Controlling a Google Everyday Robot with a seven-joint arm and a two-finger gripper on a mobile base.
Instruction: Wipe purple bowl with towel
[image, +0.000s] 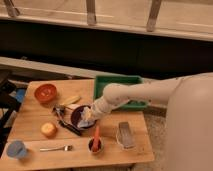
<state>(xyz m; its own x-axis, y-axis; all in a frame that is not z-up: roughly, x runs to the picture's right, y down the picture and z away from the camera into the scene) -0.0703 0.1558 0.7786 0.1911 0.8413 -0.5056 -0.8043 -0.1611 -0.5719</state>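
The tool (91, 116) meets the towel (86, 121) in the purple bowl (76, 114) at mid-desk (30, 114), its grip impossible to tell. A cup (95, 145) stands near, and a green tray (119, 80) lies behind.

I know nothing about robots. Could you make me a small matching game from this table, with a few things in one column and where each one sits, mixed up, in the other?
Things
1. gripper
2. red bowl
3. green tray
4. blue cup

Places
A. near left corner of the table
B. at the purple bowl, with the towel
C. far left part of the table
D. far edge, right of the middle

Pairs: 1-B, 2-C, 3-D, 4-A
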